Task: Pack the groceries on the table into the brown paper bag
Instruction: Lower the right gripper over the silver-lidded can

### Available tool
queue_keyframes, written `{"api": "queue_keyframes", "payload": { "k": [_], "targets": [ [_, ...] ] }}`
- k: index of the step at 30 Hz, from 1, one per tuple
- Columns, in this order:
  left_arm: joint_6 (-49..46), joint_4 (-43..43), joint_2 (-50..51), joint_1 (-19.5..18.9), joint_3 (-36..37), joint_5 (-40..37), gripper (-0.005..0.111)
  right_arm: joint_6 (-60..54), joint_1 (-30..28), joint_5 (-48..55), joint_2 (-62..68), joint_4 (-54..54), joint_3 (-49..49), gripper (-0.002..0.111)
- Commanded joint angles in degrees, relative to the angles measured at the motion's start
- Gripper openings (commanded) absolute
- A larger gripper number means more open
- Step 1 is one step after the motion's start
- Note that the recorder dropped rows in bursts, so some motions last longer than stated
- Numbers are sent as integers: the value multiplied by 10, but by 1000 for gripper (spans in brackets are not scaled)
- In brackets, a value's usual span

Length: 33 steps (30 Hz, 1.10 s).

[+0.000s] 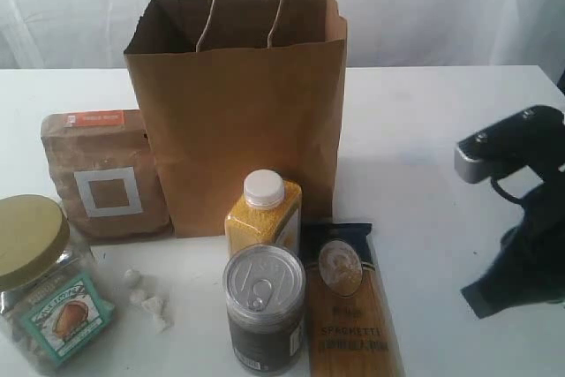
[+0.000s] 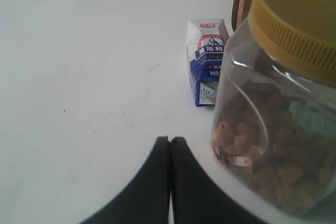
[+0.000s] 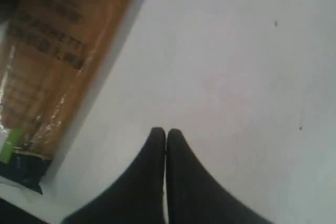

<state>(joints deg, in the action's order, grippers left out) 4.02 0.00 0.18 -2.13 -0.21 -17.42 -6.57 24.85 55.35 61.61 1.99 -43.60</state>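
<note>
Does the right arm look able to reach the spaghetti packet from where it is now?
Probably yes. The spaghetti packet lies flat beside the right arm, with only bare table between them. The jaws are shut, so they must open first.

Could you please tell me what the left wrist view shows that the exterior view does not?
Only the left wrist view shows the small blue-white carton, on the table beside the jar, and the left pincer, shut and empty. Only the exterior view shows the brown paper bag, the yellow white-capped bottle, the dark pull-tab can, the spaghetti packet and the right arm. Both show the gold-lidded clear jar and the white table.
</note>
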Motion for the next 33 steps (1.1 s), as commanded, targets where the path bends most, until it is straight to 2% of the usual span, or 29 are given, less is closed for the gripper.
{"api": "queue_keyframes", "payload": {
  "k": [1, 6, 9, 16, 19, 23, 25, 27, 29, 33],
  "targets": [
    [0, -3, -2, 1, 2, -1, 0, 43, 123, 70, -3, -20, -82, 0],
    [0, -3, -2, 1, 2, -1, 0, 69, 268, 118, 21, -20, -150, 0],
    [0, -3, -2, 1, 2, -1, 0, 61, 317, 121, 53, -24, -157, 0],
    [0, -3, -2, 1, 2, -1, 0, 45, 340, 5, 68, -20, -156, 0],
    [0, -3, -2, 1, 2, -1, 0, 1, 340, -5, 65, -29, -156, 3],
    [0, -3, -2, 1, 2, -1, 0, -41, 340, -8, 69, -38, -156, 22],
    [0, -3, -2, 1, 2, -1, 0, -34, 340, -54, 75, -44, -156, 39],
    [0, -3, -2, 1, 2, -1, 0, 23, 340, -97, 80, -44, -156, 56],
    [0, -3, -2, 1, 2, -1, 0, 90, 340, -116, 81, -44, -156, 67],
    [0, -3, -2, 1, 2, -1, 0, 159, 340, -118, 81, -40, -156, 70]
  ]
}}
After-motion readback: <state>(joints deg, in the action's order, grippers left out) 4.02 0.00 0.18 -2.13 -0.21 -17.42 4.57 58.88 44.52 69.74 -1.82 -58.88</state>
